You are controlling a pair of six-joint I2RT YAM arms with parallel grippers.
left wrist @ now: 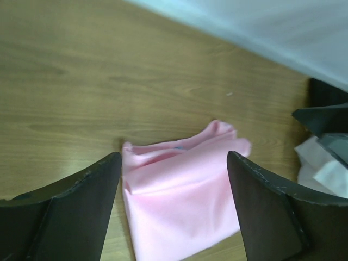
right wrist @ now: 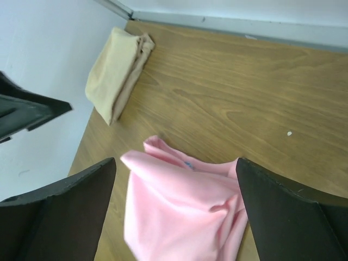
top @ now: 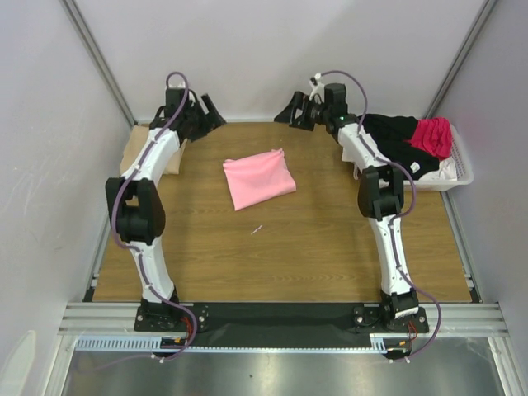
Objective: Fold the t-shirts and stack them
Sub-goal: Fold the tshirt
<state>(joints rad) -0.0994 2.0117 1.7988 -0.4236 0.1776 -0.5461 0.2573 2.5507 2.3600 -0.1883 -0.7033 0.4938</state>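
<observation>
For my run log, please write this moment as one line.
left gripper: open, empty | right gripper: open, empty | pink t-shirt: folded, table centre | tan t-shirt: folded, far left | basket: black shirt, magenta shirt inside

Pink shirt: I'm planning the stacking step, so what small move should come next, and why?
Probably lower the left gripper to the left edge of the pink shirt. It lies folded mid-table; that gripper and the right gripper hang open near the far edge, touching nothing; a folded tan shirt sits at the far left, so stacking looks next.
</observation>
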